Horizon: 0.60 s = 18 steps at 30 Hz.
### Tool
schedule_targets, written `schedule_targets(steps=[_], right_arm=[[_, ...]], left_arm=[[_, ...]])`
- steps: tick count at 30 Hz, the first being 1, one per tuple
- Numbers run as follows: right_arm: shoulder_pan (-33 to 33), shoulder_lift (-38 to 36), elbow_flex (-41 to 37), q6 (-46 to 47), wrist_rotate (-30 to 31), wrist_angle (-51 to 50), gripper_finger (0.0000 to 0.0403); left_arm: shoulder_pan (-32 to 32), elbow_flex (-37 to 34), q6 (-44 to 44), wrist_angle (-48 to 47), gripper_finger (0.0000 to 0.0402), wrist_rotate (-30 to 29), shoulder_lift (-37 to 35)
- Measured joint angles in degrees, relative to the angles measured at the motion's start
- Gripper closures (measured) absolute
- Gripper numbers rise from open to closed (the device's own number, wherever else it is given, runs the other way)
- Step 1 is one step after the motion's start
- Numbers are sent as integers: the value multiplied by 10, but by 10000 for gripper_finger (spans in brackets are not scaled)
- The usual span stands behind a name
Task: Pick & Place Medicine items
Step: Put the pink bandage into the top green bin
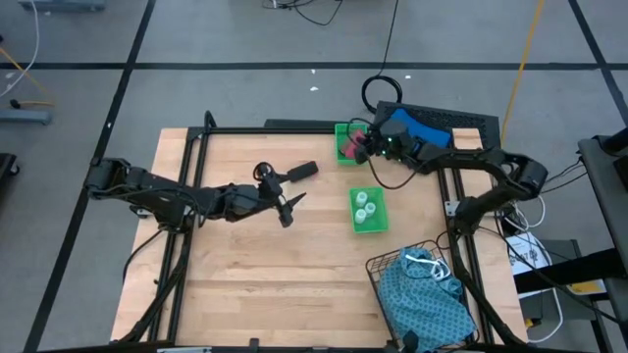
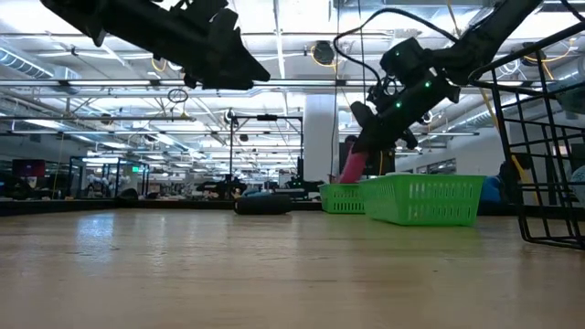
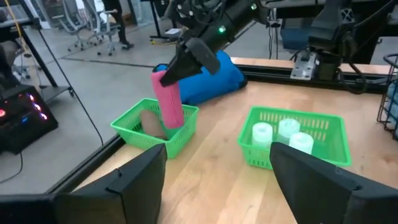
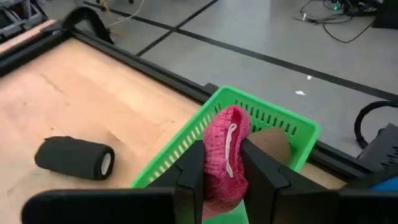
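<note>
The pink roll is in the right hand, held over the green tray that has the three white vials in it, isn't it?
Not quite. The right hand does grip the pink roll, but over the other green tray, which holds a brownish item. The left wrist view shows the white vials in a separate tray.

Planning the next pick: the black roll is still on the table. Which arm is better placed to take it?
Left, probably. The left gripper hangs open and empty beside the black roll, while the right gripper is shut on the pink roll over the far tray.
</note>
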Motion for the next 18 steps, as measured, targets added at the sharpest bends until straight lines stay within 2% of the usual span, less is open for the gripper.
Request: schedule_targets(steps=[7,13,18], right_arm=[[0,16,0,-1,29,1,341],[1,16,0,10,26,-13,310],[1,16,0,9,-4,-7,285]], left_arm=[[2,0,-1,0,111,0,0],[2,0,-1,0,109,0,0],[2,0,-1,0,115,0,0]])
